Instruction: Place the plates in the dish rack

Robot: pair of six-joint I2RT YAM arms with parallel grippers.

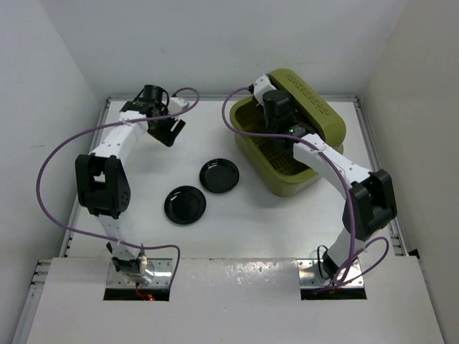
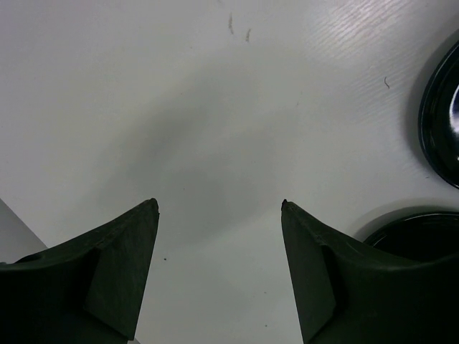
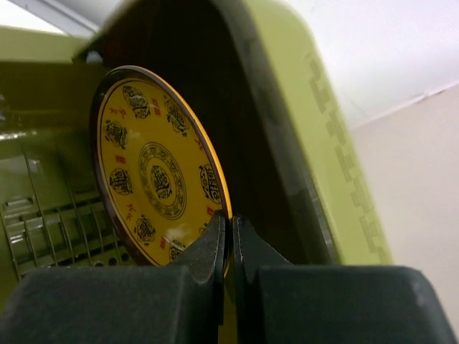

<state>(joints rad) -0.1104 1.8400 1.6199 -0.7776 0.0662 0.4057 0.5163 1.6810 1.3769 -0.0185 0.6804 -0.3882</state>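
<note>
Two glossy black plates (image 1: 219, 175) (image 1: 185, 205) lie flat on the white table; their edges show in the left wrist view (image 2: 441, 118) (image 2: 419, 240). The olive-green dish rack (image 1: 326, 122) stands at the back right, lid open. My right gripper (image 3: 231, 222) is shut on the rim of the yellow patterned plate (image 3: 154, 179), holding it upright inside the rack over the slatted floor (image 3: 50, 222). In the top view my right gripper (image 1: 276, 115) is over the rack. My left gripper (image 2: 219, 208) is open and empty above bare table, at the back left (image 1: 168, 129). The orange and cream plates are hidden.
White walls enclose the table on three sides. The rack's domed lid (image 3: 315, 107) rises close to the right of the held plate. Purple cables loop over both arms (image 1: 57, 154).
</note>
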